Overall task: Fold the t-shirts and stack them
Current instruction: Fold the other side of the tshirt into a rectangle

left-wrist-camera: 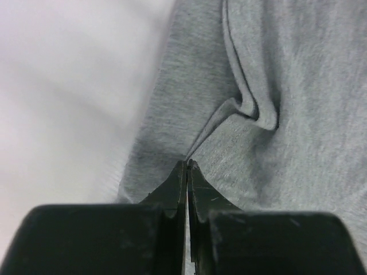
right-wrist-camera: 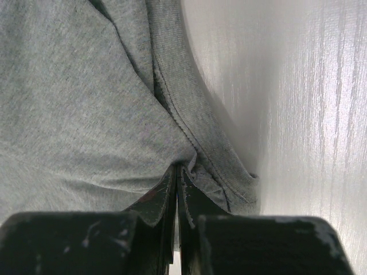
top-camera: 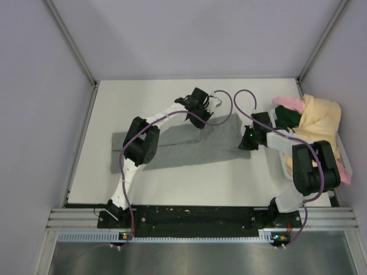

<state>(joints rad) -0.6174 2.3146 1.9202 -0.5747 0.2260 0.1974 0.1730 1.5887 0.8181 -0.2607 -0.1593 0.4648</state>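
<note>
- I see a flat white table top (top-camera: 172,183) boxed in by plain pale lilac wall panels (top-camera: 189,34), with a ribbed aluminium rail (top-camera: 195,220) along the near edge where both arm bases are bolted.
- The heather grey cotton t-shirt (top-camera: 183,146) lies across the middle of the table as a long, narrow band running left to right, flat at its left end and wider towards the right.
- At the right edge of the table there is a loose heap in a white bin: a pale yellow soft t-shirt (top-camera: 321,120) bunched on top, a pink t-shirt (top-camera: 287,103) showing at the far side and a dark green t-shirt (top-camera: 289,117) tucked between them. The heap sits just beside the right end of the grey band.
- My left arm rises from its base, bends at a black elbow above the left part of the band, and reaches forward and right to the band's far edge.
- The left gripper (left-wrist-camera: 187,166) is clenched: in its wrist view the two black fingers meet tip to tip with a ridge of grey fabric (left-wrist-camera: 298,86) running into them, white table (left-wrist-camera: 57,86) to the left.
- My right arm folds back at its elbow near the heap and reaches left, wrist low over the band's right end.
- The right gripper (right-wrist-camera: 178,169) is pinched tight on the stitched hem of the grey shirt (right-wrist-camera: 69,103), with bare table (right-wrist-camera: 298,114) just beside it.
</note>
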